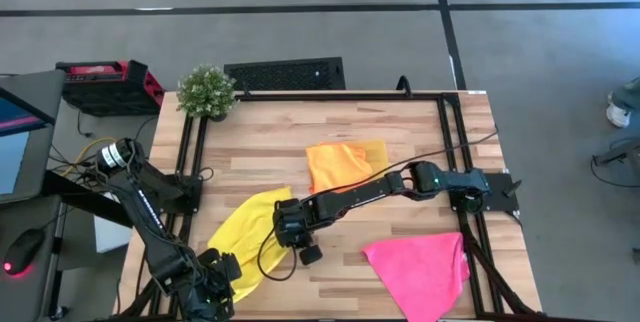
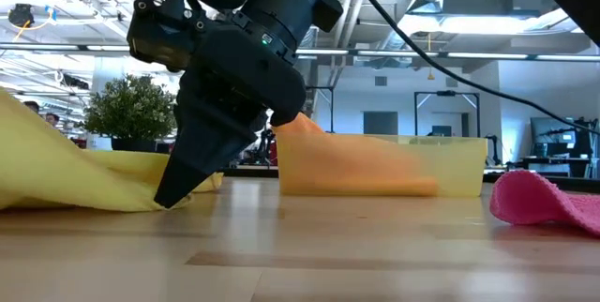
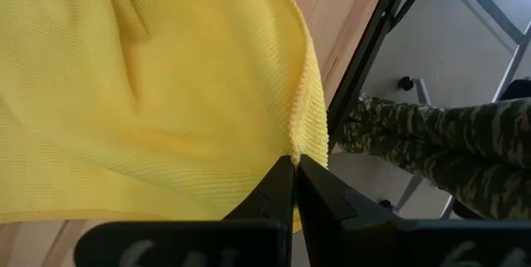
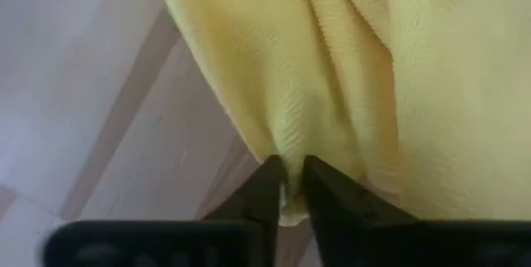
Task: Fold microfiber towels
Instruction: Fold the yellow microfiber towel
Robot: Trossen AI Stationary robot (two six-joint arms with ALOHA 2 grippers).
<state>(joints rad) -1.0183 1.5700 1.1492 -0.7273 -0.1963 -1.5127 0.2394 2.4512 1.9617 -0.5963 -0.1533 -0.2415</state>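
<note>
A bright yellow towel (image 1: 245, 237) lies slantwise on the near left of the wooden table. My left gripper (image 1: 215, 277) is shut on its near end by the table's near left corner, and that end rises off the table (image 2: 19, 124). My right gripper (image 1: 290, 227) is closing on the towel's right side, down at the tabletop (image 2: 169, 199). An orange towel (image 1: 340, 167) lies in the translucent yellow tray (image 1: 378, 150) mid-table. A pink towel (image 1: 420, 267) lies at the near right. My left gripper pinches the yellow towel's hemmed edge (image 3: 300, 138) between its two fingertips, slanting down. The cloth spreads away from the fingers, and this end is held above the table. My right gripper is closing on a bunched point of the towel's edge (image 4: 286, 138) between its two fingers, slanting down from the table's right. That part sits at the tabletop.
A potted plant (image 1: 207, 90) stands at the far left corner. A black frame (image 1: 450, 142) runs along the table's edges. A person's legs in camouflage trousers (image 3: 431, 134) show beyond the table's edge. Bare wood lies between the yellow and pink towels.
</note>
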